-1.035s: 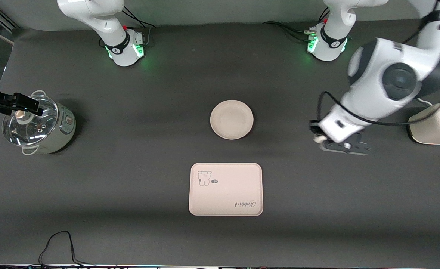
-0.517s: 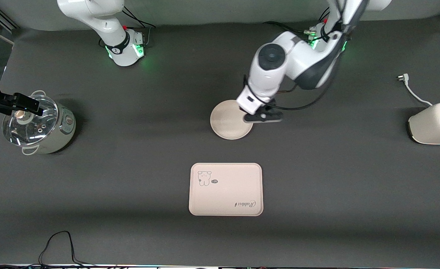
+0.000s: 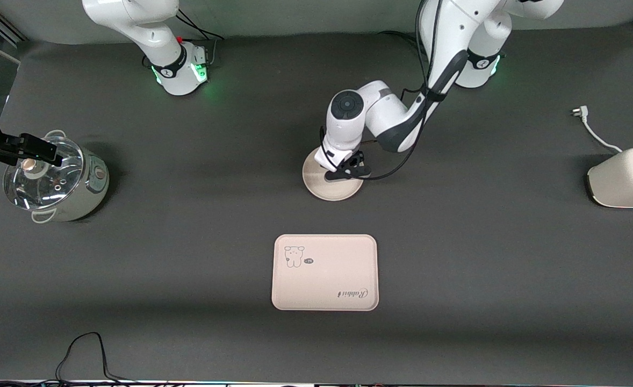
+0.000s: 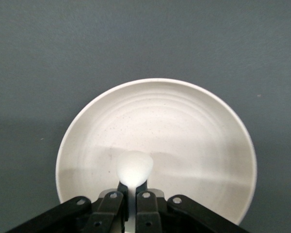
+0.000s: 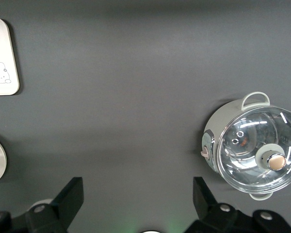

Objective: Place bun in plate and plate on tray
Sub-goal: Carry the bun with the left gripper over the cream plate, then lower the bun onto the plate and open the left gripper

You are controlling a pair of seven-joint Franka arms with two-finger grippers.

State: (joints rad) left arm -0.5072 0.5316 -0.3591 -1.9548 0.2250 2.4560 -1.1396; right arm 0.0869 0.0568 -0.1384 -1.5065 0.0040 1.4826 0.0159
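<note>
One bun [image 4: 134, 168] pinched in the left hand [image 4: 132, 194] over one plate [image 4: 203, 145]; one tray [image 3: 324, 272]; right hand [image 5: 136, 204] agape.

1 small white rounded bun [image 4: 134, 167]; 1 round cream-beige plate [image 3: 322, 189]; 1 cream-beige rectangular tray with rabbit drawing [image 3: 325, 272]; 1 pale green cooking pot with glass lid [image 3: 53, 178]; 1 cream toaster [image 3: 625, 178]; 2 white robot arms, each with 1 black two-finger gripper
</note>
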